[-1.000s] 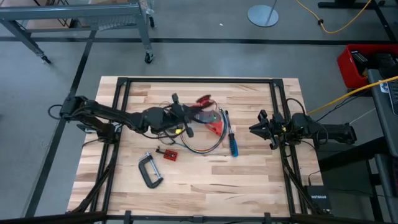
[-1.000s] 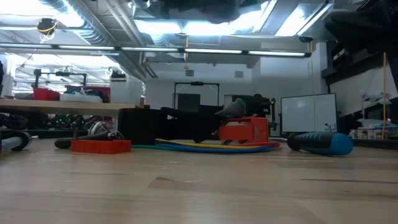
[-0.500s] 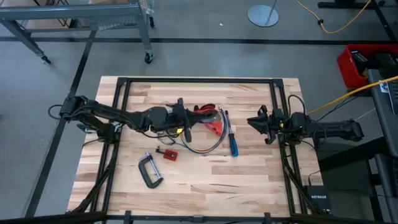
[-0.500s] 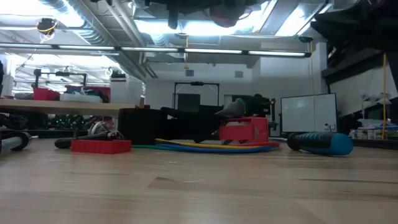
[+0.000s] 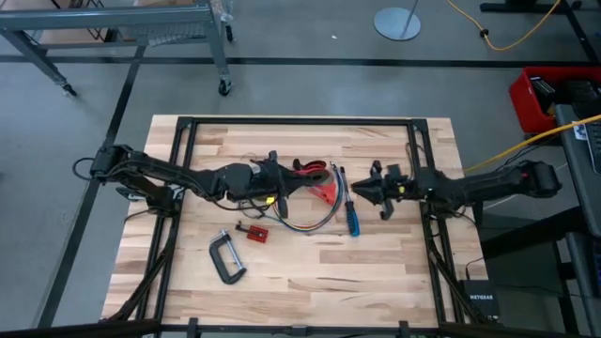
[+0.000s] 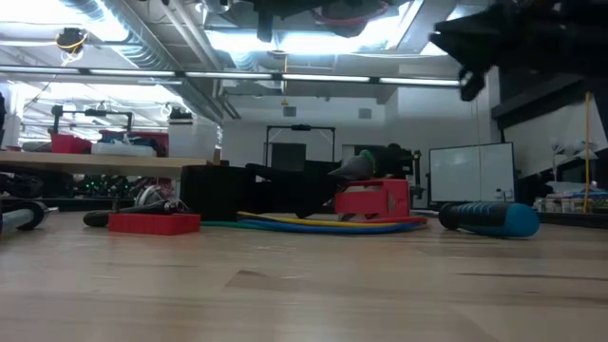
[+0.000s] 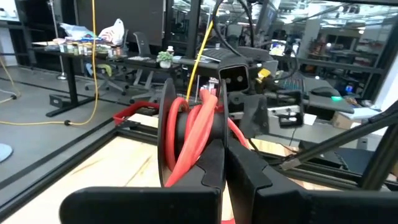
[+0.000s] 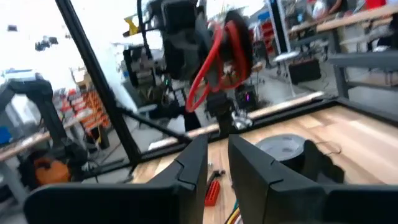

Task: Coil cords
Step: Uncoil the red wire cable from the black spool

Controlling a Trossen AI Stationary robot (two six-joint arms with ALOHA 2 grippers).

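My left gripper (image 7: 214, 134) hangs above the table (image 5: 376, 272) centre with its fingers pinched tight on a black spool wound with red cord (image 7: 189, 134), lifted clear of the wood. My right gripper (image 5: 374, 191) reaches in from three o'clock toward that spool; its fingers stand a little apart with nothing between them. The multicoloured cord (image 5: 310, 223) lies as a loose ring on the table directly under my left gripper, with the blue-handled screwdriver (image 5: 349, 211) just beside it on the three o'clock side.

The risks, as I judge them: the spool sits only in a pinch, so a nudge from my right fingers could knock it loose and undo the coil. If my right gripper closes on one strand alone, pulling would drag the winding out of shape. My two grippers are near each other and could collide. A low sweep could also catch the screwdriver.
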